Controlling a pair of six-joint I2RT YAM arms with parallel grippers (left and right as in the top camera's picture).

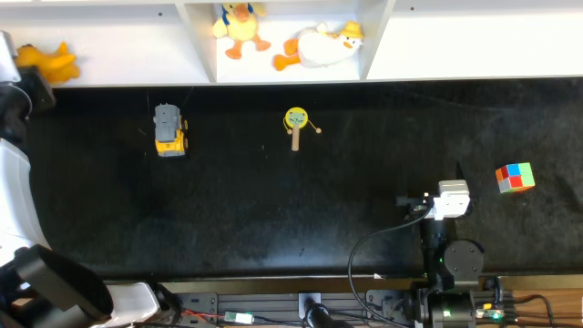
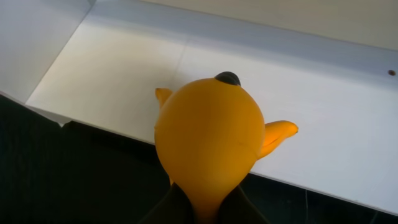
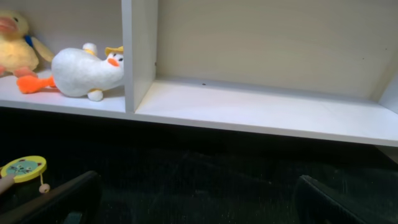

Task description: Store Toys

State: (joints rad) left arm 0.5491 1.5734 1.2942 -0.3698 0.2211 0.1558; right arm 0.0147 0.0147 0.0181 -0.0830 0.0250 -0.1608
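Step in hand, as I read it: putting the orange toy into the shelf's left compartment. The left tool pinches the toy low down, fingers pressed vs. its sides. The toy is at the compartment's front lip, part over the white floor, part over the dark worktop. Can't tell if it touches the floor or hangs just above it. The left arm runs up the far-left side of the worktop, wrist at the shelf front, tool aimed into the compartment.

The next move prob. calls for:
- going a bit deeper so the toy is fully past the lip
- lowering till it rests
- spreading the fingers and backing out straight, so it isn't dragged out w/ them

The toy looks round and soft, so it may roll twd the edge.

Further right, a yellow truck stands on the worktop near the shelf front, not yet stored. The mid compartment holds a yellow duck plush and a white goose plush, side by side. A rattle drum lies on the worktop below that compartment, also to be stored.

The right arm is folded close to its base at the worktop's front right. The right tool is well above the worktop and faces the right compartment, fingers spread wide w/ nothing between. A colour cube sits further right, apart from that tool.
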